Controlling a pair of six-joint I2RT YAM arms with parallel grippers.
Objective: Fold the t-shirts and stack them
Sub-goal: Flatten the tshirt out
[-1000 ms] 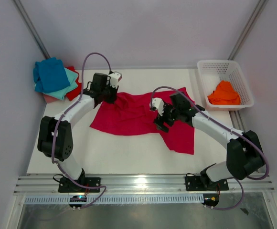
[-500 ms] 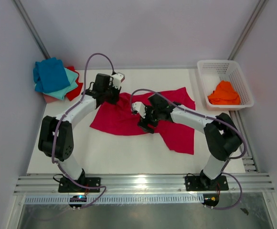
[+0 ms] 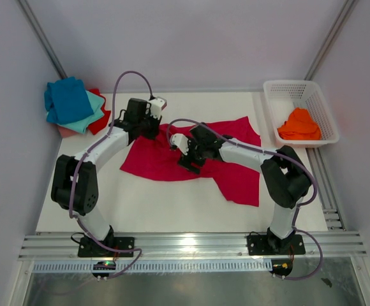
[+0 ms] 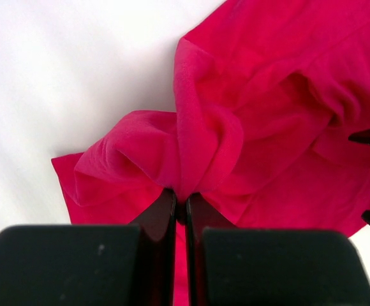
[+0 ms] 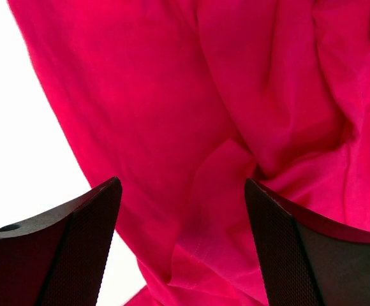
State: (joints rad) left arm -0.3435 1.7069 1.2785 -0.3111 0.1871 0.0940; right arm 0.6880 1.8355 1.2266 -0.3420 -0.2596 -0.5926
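A large crimson t-shirt point(image 3: 172, 158) lies rumpled across the middle of the white table. My left gripper point(image 3: 148, 125) is shut on a bunched fold at its upper left corner point(image 4: 191, 146), the cloth pinched between the two dark fingers point(image 4: 201, 207). My right gripper point(image 3: 186, 162) hovers open just above the shirt's middle, its wide-set fingertips point(image 5: 96, 210) over wrinkled crimson cloth point(image 5: 236, 127) with nothing between them. Folded blue and teal t-shirts point(image 3: 70, 102) lie stacked at the far left with red and pink under them. An orange t-shirt point(image 3: 298, 125) sits in the basket.
The white lattice basket point(image 3: 322, 102) stands at the far right of the table. Metal frame posts point(image 3: 41, 38) rise at both back corners. A rail point(image 3: 185, 245) runs along the near edge by the arm bases.
My right arm has swung left across the crimson shirt, its open gripper now over the shirt's middle near the left gripper. The left gripper has kept its hold in place.
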